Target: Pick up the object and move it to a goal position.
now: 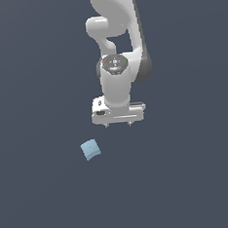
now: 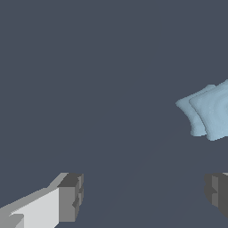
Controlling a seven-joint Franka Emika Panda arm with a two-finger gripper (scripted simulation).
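Claw (image 1: 118,125) of mine, white with grey fingertips (image 2: 70,198), is hanging with its jaws spread apart, gripping nothing; the small light-blue squarish block (image 1: 90,149) is lying nearby toward the exterior view's left, untouched.

The wrist view's edge cuts off part of the object (image 2: 210,112) and most of one of the fingers (image 2: 218,192). In the exterior view the arm (image 1: 111,18) runs out of frame, and the object's darker marks are too small to read.
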